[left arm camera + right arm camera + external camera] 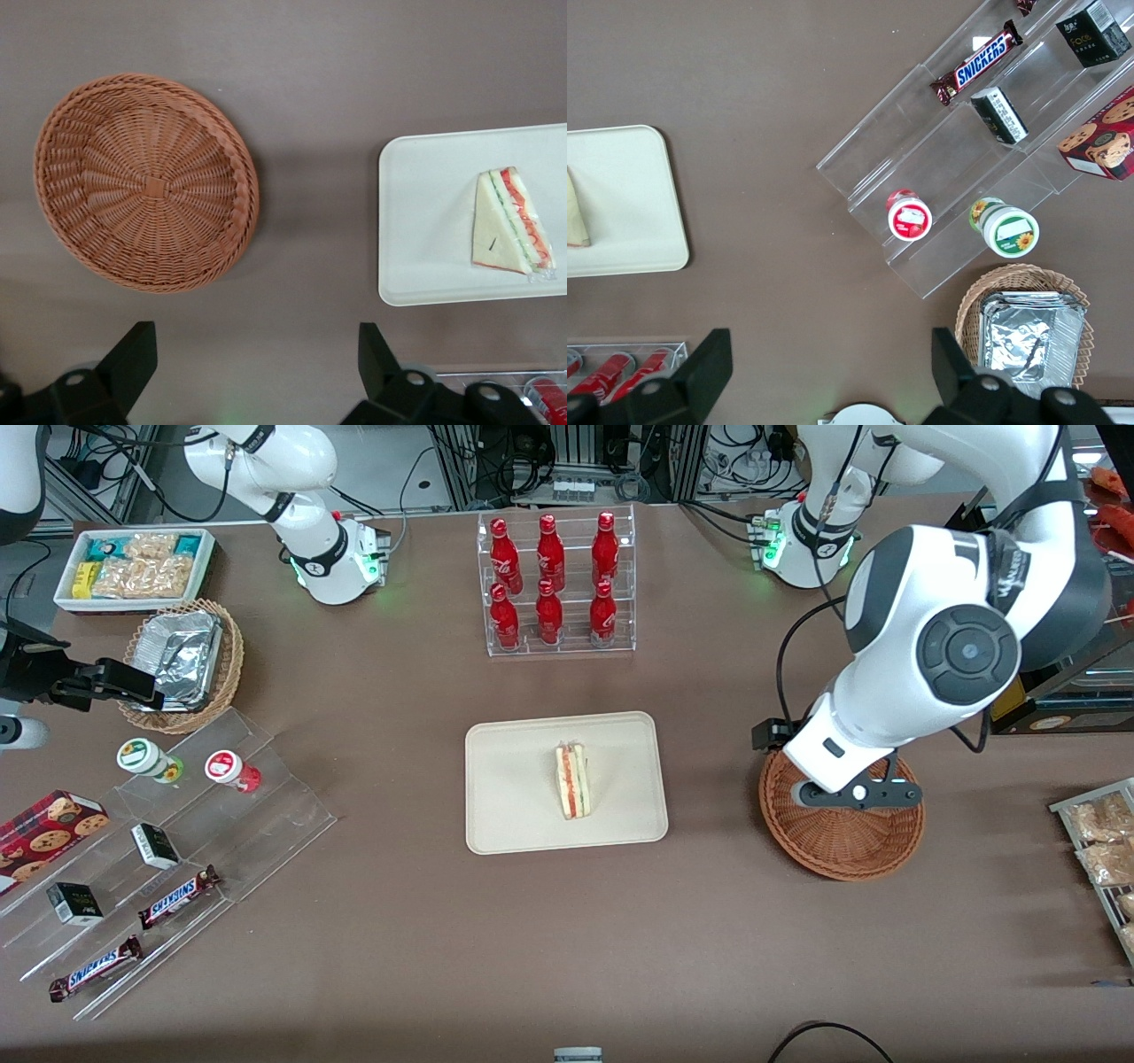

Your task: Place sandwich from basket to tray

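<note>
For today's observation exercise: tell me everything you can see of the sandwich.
The sandwich is a triangular wedge of pale bread with red-pink and green filling along its cut edge. It rests near the middle of the beige tray, touching nothing else. The basket is empty, and the tool hangs open above the table beside it.

the round reddish-brown woven wicker basket (pixel 146 183) shows a radial weave with a braided rim. the flat beige rectangular tray (pixel 514 779) is plain. the pale triangular sandwich (pixel 573 781) has red-pink and green stripes along its cut edge. the black two-finger claw (pixel 252 359), spread wide above the matte brown surface (pixel 567 939), sits at the basket's 12 o'clock rim.
</note>
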{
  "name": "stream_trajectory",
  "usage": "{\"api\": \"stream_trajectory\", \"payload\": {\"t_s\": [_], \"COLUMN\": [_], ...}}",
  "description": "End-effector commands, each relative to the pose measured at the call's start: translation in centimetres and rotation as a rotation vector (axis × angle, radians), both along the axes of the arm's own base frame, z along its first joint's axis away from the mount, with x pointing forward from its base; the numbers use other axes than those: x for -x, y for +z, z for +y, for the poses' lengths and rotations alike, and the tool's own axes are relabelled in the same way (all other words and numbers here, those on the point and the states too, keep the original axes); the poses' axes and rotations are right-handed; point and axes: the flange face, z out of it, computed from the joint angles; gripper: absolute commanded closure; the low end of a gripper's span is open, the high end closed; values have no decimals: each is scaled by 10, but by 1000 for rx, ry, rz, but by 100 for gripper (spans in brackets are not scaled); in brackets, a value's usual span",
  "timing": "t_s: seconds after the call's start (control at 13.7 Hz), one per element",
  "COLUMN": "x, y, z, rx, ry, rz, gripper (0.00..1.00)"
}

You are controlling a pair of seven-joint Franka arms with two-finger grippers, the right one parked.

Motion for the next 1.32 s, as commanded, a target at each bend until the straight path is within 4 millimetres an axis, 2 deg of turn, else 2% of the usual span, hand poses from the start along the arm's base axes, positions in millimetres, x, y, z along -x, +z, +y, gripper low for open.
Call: {"api": "stream_trajectory", "payload": {"t_s": [0.0, 0.29, 0.59, 0.88, 1.1, 1.24], "x": [4, 16, 32, 54, 69, 74], "y": [14, 42, 53, 76, 94, 95], "z": [37, 78, 108, 143, 152, 158], "rx": [47, 77, 50, 15, 2, -4], "ry": [9, -18, -42, -45, -35, -21], "rz": [15, 3, -6, 17, 24, 35], "gripper": [0, 0, 0, 0, 0, 0]}}
